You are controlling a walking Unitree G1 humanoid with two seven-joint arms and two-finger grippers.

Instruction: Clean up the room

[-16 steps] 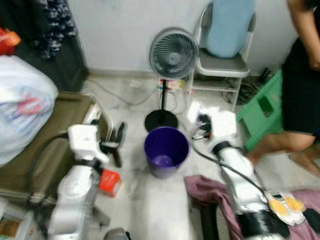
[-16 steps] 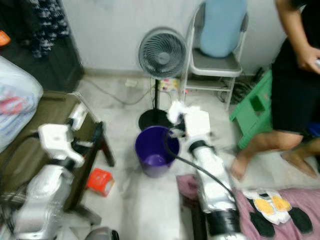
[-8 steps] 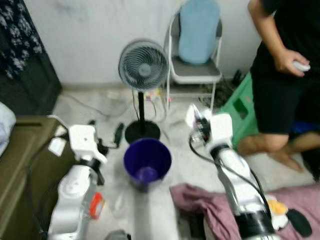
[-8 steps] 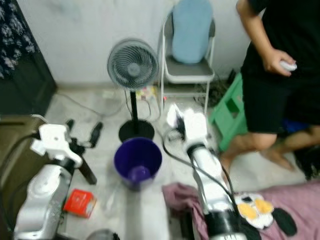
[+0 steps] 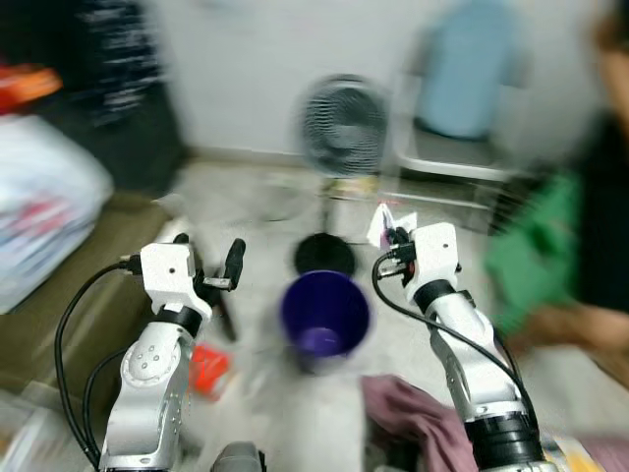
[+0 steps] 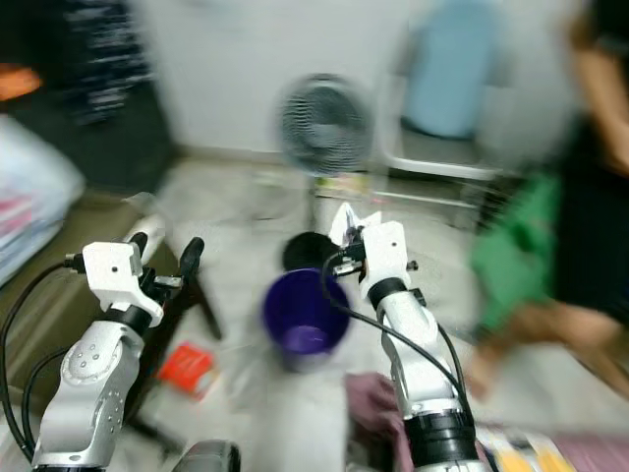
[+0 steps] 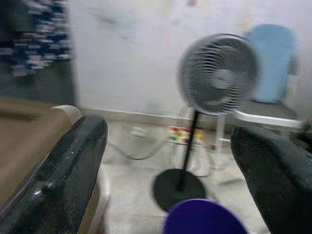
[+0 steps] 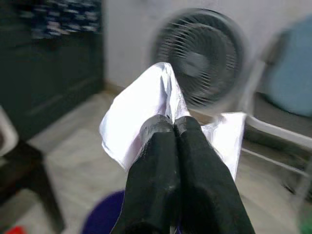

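Note:
A purple bucket (image 5: 324,315) stands on the pale floor in front of me, under a standing fan (image 5: 342,128). My right gripper (image 5: 391,236) hovers just above and to the right of the bucket's rim, shut on a crumpled white paper (image 8: 141,107). The paper (image 5: 381,224) sticks up past the fingertips. To the left of the bucket, my left gripper (image 5: 208,251) is raised and open, with nothing between its fingers (image 7: 73,165). A small red box (image 5: 208,366) lies on the floor beside the left arm. The picture is blurred by motion.
A chair with a blue cushion (image 5: 472,88) stands behind the fan. A green stool (image 5: 536,246) and a person (image 5: 604,197) are at the right. A pink cloth (image 5: 413,418) lies at the lower right. At the left are a brown surface (image 5: 59,324) and a white bag (image 5: 44,216).
The whole view has swung and is now blurred, so the camera moved. The right gripper still holds the white paper near the bucket, and the left stays open.

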